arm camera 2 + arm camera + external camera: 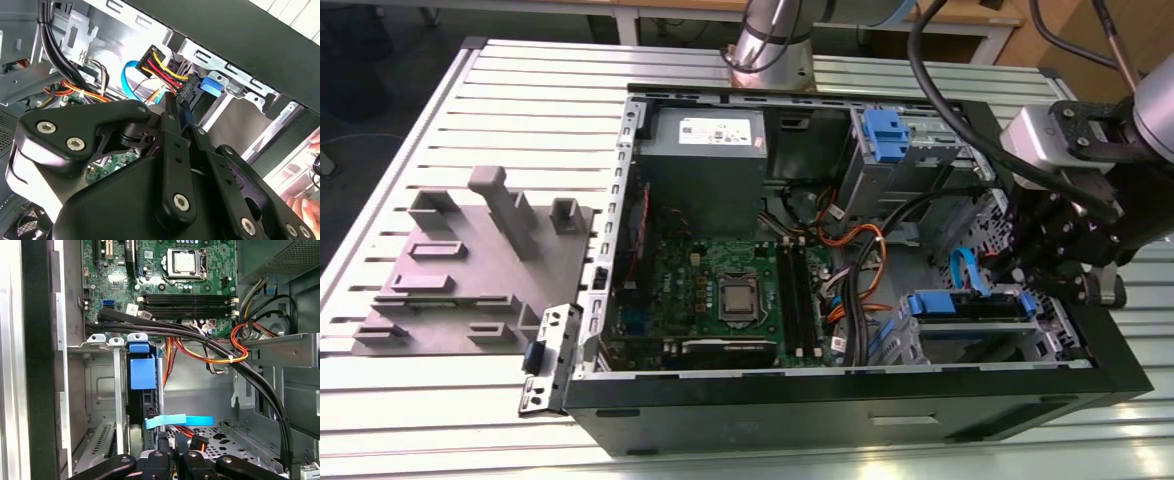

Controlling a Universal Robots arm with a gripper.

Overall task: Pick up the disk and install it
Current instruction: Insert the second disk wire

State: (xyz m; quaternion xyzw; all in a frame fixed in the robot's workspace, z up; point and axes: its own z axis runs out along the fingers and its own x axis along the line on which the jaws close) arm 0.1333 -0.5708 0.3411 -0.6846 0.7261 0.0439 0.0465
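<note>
Gripper (172, 452): black linkage fingers (172, 107) drawn close together, about level with the case's open top at the end of the drive cage (112, 390). The tips sit among a connector with red, yellow and black wires (157, 65) and a flat blue cable (180, 421); whether they pinch anything cannot be told.
Disk: a dark slab stands on edge in the drive cage, with a blue carrier (141, 371) on its end; in the exterior view the blue carrier (967, 303) shows in the bay at that view's lower right, just beside the gripper (1051, 275).
Cables: a thick black bundle (200, 340) crosses between the cage and the motherboard, with orange and red wires (240, 347) looping beside it.
Motherboard (720, 290): green, lying flat on the case floor, with a square processor (186, 262) and dark memory slots (185, 299).
Power supply (707, 130): grey box at the far end of the case.
Second blue carrier (886, 135): in the upper bay, far corner.
Tray (467, 260): grey moulded fixture on the slatted table (520, 100), well apart on the exterior view's left.
Hand (307, 205): fingertips at one edge of the second wrist view, outside the case.
</note>
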